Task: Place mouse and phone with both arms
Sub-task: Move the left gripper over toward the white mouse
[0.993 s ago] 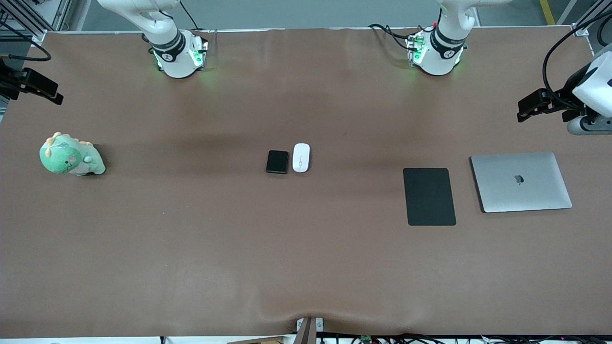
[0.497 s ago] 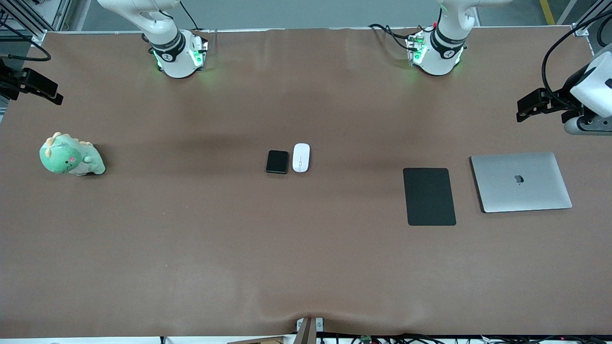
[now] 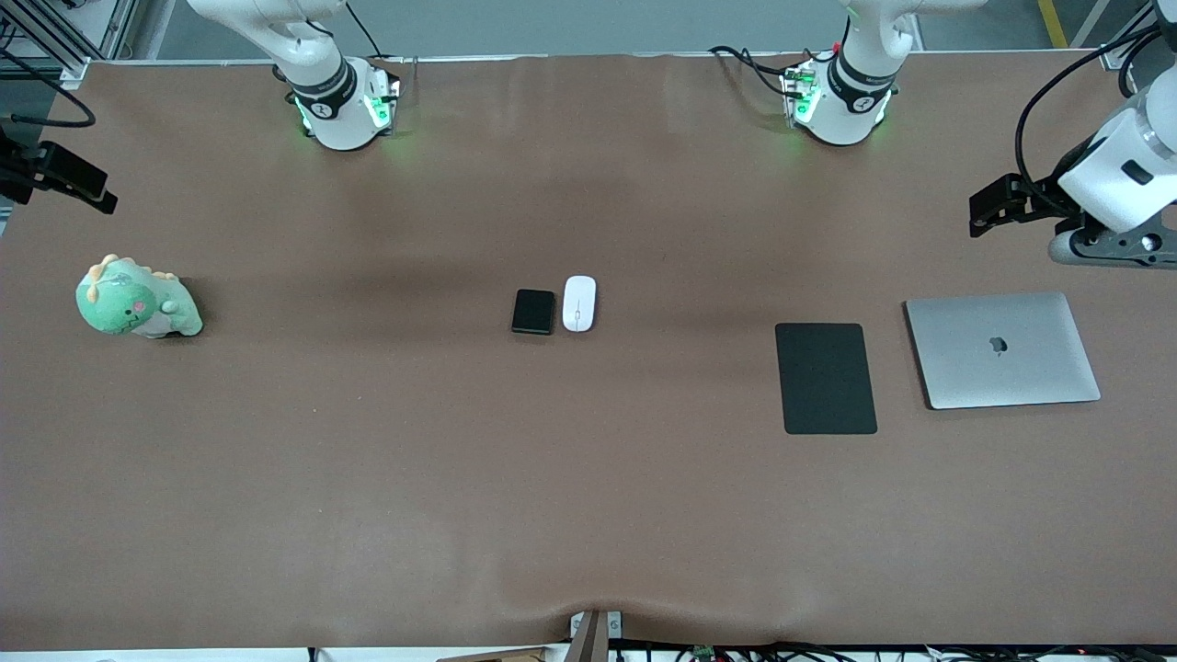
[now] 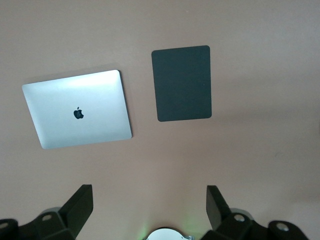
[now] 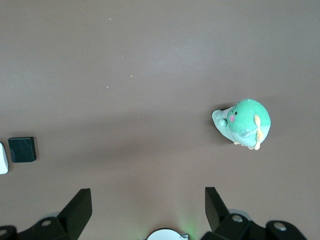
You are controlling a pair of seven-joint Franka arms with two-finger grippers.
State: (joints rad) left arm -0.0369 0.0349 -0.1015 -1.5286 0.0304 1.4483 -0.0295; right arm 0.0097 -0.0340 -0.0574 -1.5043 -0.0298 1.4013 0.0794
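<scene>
Mouse [image 3: 579, 302] lies flat on the brown table [image 3: 368, 460], at mid-table, with the thin grey line along its length. All positions below are given relative to the mouse.

- Phone [image 3: 533, 312]: just beside the mouse, toward the right arm's end of the table, long edges parallel. Contact between the two cannot be confirmed.
- Mouse pad [image 3: 825, 378]: well apart from the mouse, toward the left arm's end, slightly nearer to the front camera.
- Closed silver laptop [image 3: 1001, 349]: past the mouse pad in the same direction, lid logo up.
- Green plush dinosaur [image 3: 136, 300]: well apart from the mouse, toward the right arm's end.

Left gripper [image 4: 147, 207] is in the air over bare table near the laptop and mouse pad. Fingers [image 4: 77, 207] are spread wide and hold nothing.

Right gripper [image 5: 147, 207] is in the air over bare table near the plush dinosaur. Fingers [image 5: 79, 209] are spread wide and hold nothing.
</scene>
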